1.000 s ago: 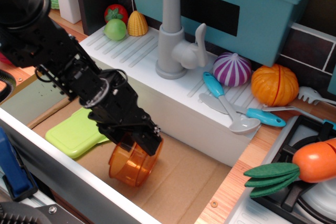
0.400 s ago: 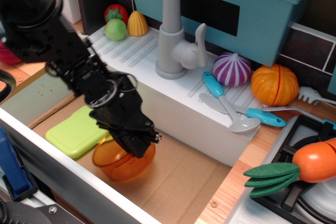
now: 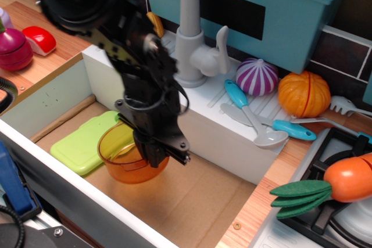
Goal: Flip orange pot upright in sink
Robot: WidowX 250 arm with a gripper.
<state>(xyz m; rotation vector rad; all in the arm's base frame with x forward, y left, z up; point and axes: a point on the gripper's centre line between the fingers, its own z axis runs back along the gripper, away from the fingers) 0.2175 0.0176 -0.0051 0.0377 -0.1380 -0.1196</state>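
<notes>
The orange pot (image 3: 125, 158) is a translucent amber cylinder held with its open mouth facing up, just above the brown floor of the sink (image 3: 197, 196), partly over a green board. My black gripper (image 3: 160, 152) reaches down from above and is shut on the pot's right rim. The fingertips are partly hidden by the pot wall and the gripper body. The grey faucet (image 3: 189, 39) stands on the sink's back edge behind the arm.
A lime green board (image 3: 84, 143) lies on the sink floor at the left. On the counter at the right are a purple onion toy (image 3: 257, 76), an orange pumpkin toy (image 3: 303, 93), blue-handled utensils (image 3: 250, 114) and a carrot toy (image 3: 343, 181). A teal bin (image 3: 261, 4) stands behind.
The pot went from lying on its side to mouth up, and has shifted left over the green board. My arm swung up and to the right, still gripping the rim.
</notes>
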